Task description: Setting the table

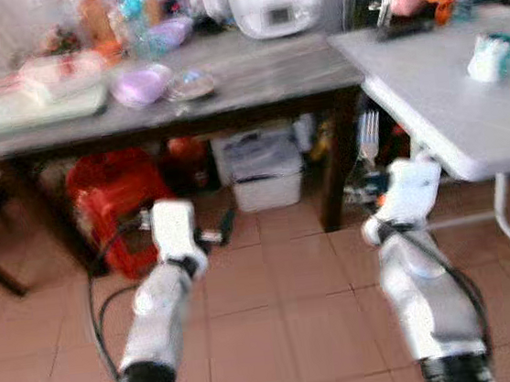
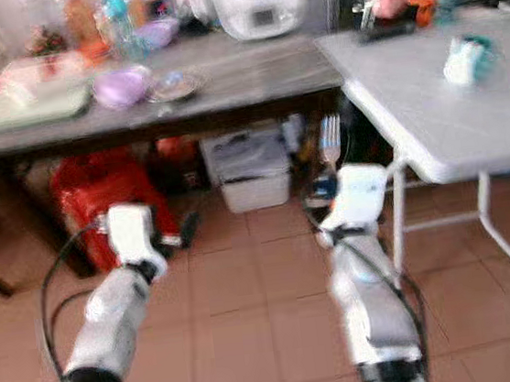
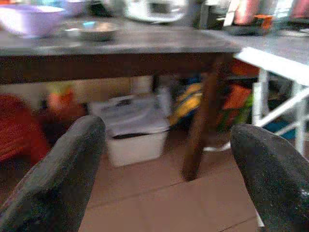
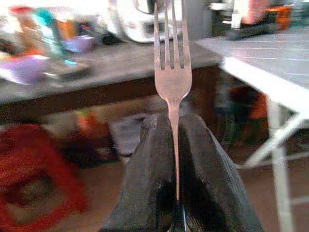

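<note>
A silver fork (image 4: 172, 72) stands tines-up in my right gripper (image 4: 175, 159), whose two black fingers are shut on its handle. The same fork (image 1: 370, 136) rises above my right arm, just left of the white folding table (image 1: 447, 95). A purple bowl (image 1: 141, 84) and a small glass dish (image 1: 191, 86) rest on the grey wooden table (image 1: 260, 71). My left gripper (image 3: 169, 159) is open, its fingers (image 3: 58, 179) spread wide with nothing between them, held low in front of the wooden table.
A white appliance (image 1: 275, 0), bottles and a tray crowd the back of the wooden table. Under it stand a red crate (image 1: 113, 202) and a white lidded box (image 1: 267, 171). A white-and-teal object (image 1: 492, 57) sits on the folding table. The floor is tiled.
</note>
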{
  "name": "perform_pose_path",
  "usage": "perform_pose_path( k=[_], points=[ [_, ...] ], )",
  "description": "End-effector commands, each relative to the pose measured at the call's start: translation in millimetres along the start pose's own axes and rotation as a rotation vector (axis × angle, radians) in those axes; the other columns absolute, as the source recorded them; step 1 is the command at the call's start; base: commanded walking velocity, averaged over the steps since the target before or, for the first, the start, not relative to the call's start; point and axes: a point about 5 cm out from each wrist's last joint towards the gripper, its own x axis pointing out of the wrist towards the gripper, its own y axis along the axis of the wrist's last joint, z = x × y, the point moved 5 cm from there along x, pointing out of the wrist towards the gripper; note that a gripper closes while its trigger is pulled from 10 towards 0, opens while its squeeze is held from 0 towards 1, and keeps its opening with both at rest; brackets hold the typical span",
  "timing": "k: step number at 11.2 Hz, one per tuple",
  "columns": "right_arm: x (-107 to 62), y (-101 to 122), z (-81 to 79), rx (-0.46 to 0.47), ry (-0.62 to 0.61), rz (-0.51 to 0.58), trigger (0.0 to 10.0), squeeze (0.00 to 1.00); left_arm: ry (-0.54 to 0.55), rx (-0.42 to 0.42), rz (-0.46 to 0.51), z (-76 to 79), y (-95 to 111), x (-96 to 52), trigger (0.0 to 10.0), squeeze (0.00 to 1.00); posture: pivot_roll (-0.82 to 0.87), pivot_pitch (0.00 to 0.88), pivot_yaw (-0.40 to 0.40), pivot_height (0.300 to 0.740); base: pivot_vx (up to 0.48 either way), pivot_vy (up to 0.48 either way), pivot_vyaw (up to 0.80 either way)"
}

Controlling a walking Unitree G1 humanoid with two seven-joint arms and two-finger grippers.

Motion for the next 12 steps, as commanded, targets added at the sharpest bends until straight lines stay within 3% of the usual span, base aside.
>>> perform_pose_path(
  k=[1,6,12],
  points=[
    [0.8,7.2,-3.1,-0.008,0.019,0.024,10.0,0.00,-0.009,-0.004,0.023,0.9,5.4,0.3,10.0,0.00,-0.03,0.007,0.032,0.740,0.000,0.000,0.00],
    [-0.5,7.5,-4.3,-0.007,0.031,0.028,10.0,0.00,-0.054,-0.045,0.030,9.6,6.6,1.6,10.0,0.00,-0.04,0.004,0.030,0.740,0.255,0.000,0.54],
    [2.2,7.2,-4.6,-0.003,0.025,0.028,10.0,0.00,-0.083,-0.053,0.030,14.8,7.5,3.2,10.0,0.00,-0.03,0.000,0.032,0.740,0.335,0.000,0.00]
  ],
)
